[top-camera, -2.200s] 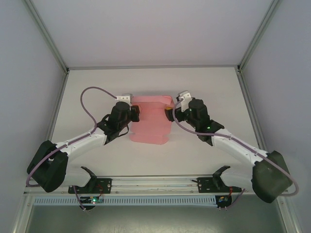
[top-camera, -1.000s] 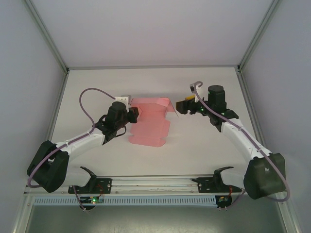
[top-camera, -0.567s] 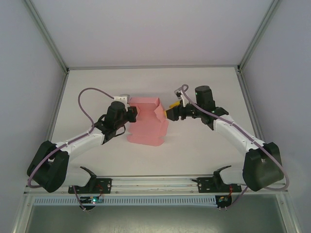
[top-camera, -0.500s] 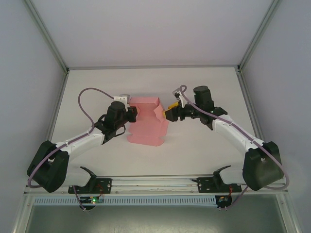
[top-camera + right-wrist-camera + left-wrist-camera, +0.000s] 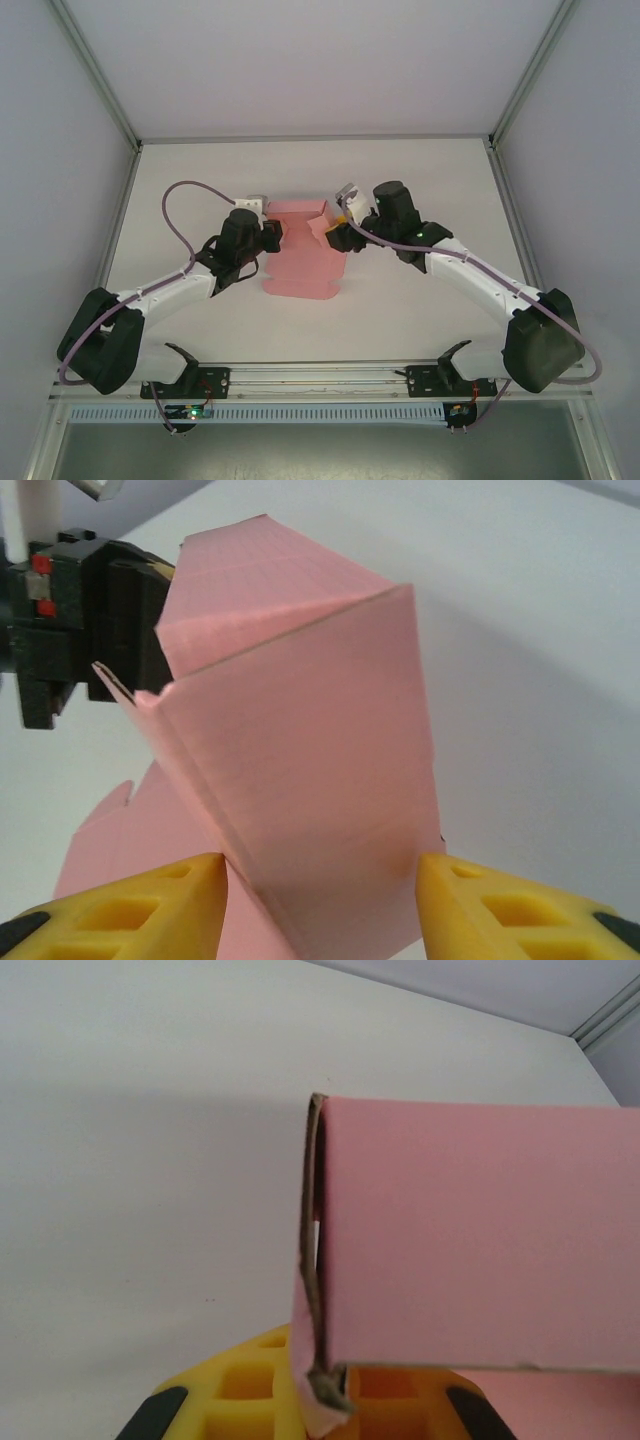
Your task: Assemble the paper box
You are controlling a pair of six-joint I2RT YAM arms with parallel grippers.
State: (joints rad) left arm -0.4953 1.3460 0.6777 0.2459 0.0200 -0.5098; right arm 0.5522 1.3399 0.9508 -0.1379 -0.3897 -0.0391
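Observation:
The pink paper box (image 5: 303, 262) lies partly folded on the white table between both arms, its far end raised. My left gripper (image 5: 272, 235) is at its far left edge. In the left wrist view that gripper (image 5: 325, 1400) is shut on the corner of a doubled pink panel (image 5: 470, 1230) that stands on edge. My right gripper (image 5: 335, 231) is at the far right side of the box. Seen from the right wrist, its yellow fingers (image 5: 150, 900) stand half open on either side of an upright pink flap (image 5: 310, 760). The lower sheet lies flat beneath.
The white table (image 5: 420, 180) is walled by grey panels on three sides with a metal rail (image 5: 320, 377) along the near edge. The left arm's black gripper body (image 5: 60, 620) shows behind the box in the right wrist view.
My right gripper swung away to the right, then came back left to the box's far right flap, which now stands folded up and inward. The left gripper kept its hold and barely moved.

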